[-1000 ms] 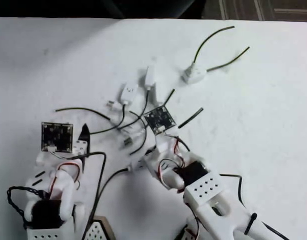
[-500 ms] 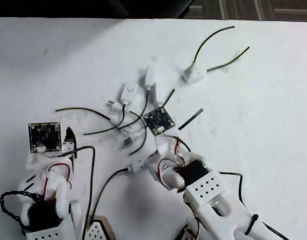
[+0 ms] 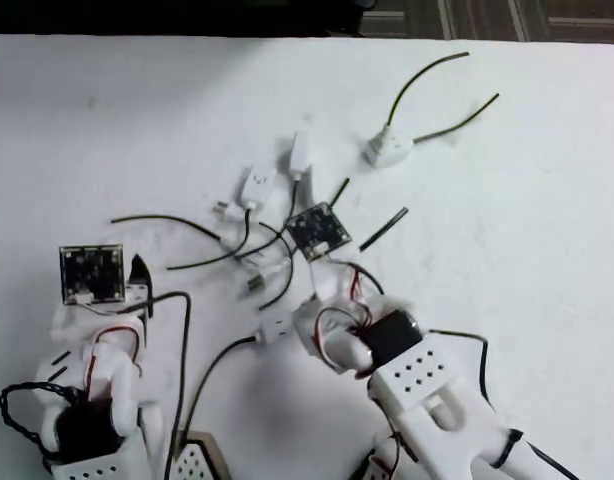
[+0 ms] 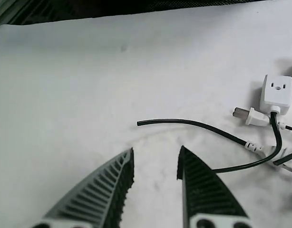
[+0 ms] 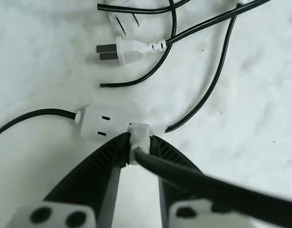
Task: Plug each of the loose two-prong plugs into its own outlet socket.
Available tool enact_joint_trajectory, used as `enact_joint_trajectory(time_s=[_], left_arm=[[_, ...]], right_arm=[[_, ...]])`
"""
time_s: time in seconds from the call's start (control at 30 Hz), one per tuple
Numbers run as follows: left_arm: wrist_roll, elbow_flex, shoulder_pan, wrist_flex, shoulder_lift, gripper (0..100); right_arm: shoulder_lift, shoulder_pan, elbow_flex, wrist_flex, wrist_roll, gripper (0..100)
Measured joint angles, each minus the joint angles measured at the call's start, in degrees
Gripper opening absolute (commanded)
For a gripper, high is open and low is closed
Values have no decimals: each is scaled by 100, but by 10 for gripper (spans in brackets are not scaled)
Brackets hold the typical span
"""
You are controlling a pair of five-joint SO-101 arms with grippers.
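The right arm is creeping forward a bit. The right gripper is pinching a white plug that is touching an outlet socket but is not in yet, I think. The left gripper is hanging open, holding nothing. Another plug is lying loose on the worktop.

White plug, black cord, white tabletop.
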State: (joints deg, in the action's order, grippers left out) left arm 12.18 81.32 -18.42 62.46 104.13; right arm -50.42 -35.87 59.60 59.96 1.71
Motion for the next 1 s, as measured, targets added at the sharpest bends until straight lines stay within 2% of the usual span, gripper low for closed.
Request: enact_joint_trajectory(time_s=[0.13,0.43,0.53,0.73,1.0], left_arm=[[413,132,246,0,-18,164],[1116,158,818,360,-62,165],[1257,-18,1090,554,-457,165],[1354,-730,1257,633,-1723,165],[2365,-976,1257,633,-2998,165]], right_arm=[[0,9,-440,387,273,16],[0,9,-519,440,642,16],[0,53,-519,440,659,16],[0,624,-519,440,659,16],[0,695,-264,149,659,16]])
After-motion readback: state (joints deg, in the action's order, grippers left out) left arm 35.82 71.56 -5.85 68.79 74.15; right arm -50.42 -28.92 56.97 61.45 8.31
